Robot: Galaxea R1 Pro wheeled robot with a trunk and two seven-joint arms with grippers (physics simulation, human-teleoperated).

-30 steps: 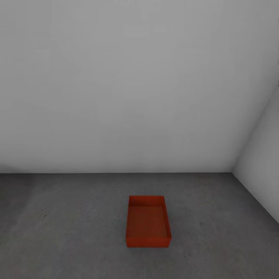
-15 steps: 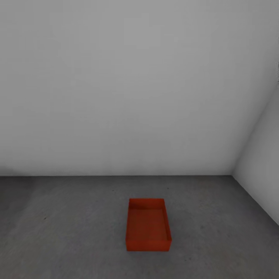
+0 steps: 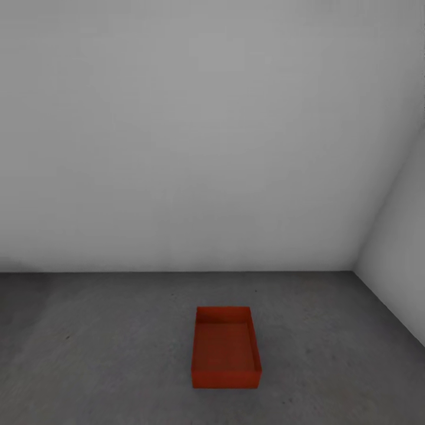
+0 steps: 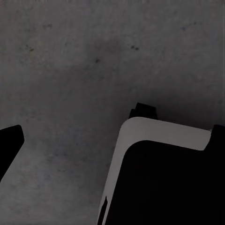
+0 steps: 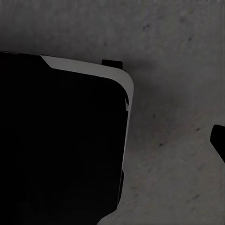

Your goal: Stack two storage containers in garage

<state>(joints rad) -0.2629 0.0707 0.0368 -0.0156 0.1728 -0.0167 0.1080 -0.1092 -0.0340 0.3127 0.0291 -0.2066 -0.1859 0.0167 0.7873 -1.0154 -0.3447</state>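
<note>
On the garage floor, at our 12 o'clock, one storage container sits alone. We judge the second must be fetched next and stacked; whether either end effector is released or clenched, we cannot tell.

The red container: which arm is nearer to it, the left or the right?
Probably right, narrowly: the container lies slightly right of the head view's middle, well ahead. Both wrist views look down at floor beside the robot's dark body, so both arms seem far from it.
</note>
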